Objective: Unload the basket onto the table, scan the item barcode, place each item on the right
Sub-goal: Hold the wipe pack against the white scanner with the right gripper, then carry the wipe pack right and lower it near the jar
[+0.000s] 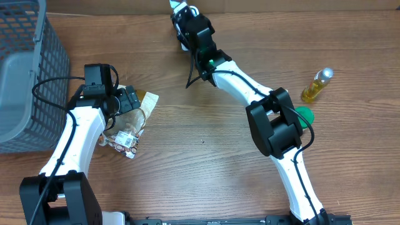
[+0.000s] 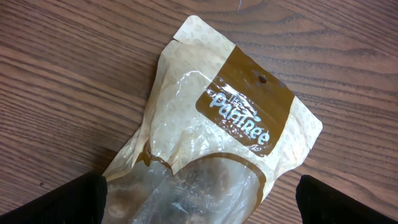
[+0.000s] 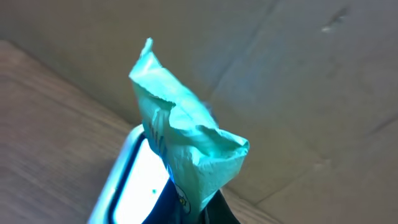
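Left gripper (image 2: 199, 190) spread wide, straddling pouch (image 2: 217, 124) on table (image 2: 62, 62). Right gripper (image 3: 189, 214) pinches crumpled teal packet (image 3: 186, 140).

We see soft, even overhead light on the table (image 1: 206, 169), with faint, short shadows. Glare streaks the pouch (image 2: 205, 124) near frame centre. The right wrist view looks soft, perhaps motion-blurred: the background is hazy, and a white patch is blown out at 7 o'clock.

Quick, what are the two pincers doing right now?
Left pincer: open, hovering over the brown snack pouch.
Right pincer: closed on a crumpled teal packet.
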Action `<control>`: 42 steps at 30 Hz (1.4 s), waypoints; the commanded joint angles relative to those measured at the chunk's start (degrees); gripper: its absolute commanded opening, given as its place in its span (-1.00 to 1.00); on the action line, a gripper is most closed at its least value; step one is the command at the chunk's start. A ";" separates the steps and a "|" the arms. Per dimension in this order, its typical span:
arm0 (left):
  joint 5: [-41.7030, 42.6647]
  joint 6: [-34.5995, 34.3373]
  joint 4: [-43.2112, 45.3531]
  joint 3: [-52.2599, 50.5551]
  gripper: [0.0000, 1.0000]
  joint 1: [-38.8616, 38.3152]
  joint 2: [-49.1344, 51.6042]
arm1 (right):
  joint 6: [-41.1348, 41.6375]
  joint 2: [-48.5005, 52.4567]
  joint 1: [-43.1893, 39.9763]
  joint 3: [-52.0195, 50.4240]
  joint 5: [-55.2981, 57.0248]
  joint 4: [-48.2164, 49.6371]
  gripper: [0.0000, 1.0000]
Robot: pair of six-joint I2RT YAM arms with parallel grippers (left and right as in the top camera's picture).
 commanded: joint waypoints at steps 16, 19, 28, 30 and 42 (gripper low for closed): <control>-0.70 1.29 -0.02 0.26 0.99 0.20 0.61 | 1.01 0.13 1.88 0.85 -5.77 -11.80 -0.92; -0.70 1.29 -0.04 0.26 0.99 0.20 0.61 | 1.01 0.13 1.88 0.85 -6.82 -12.55 -0.92; -0.70 1.29 -0.02 0.26 0.99 0.20 0.61 | 0.98 -0.15 1.88 0.87 -6.73 -11.74 -0.93; -0.70 1.29 -0.02 0.26 0.99 0.20 0.61 | 0.98 -1.16 1.70 0.87 -6.47 -11.15 -0.93; -0.70 1.29 -0.02 0.26 0.99 0.20 0.61 | 5.46 -18.25 -0.79 0.87 -6.19 -17.68 -0.93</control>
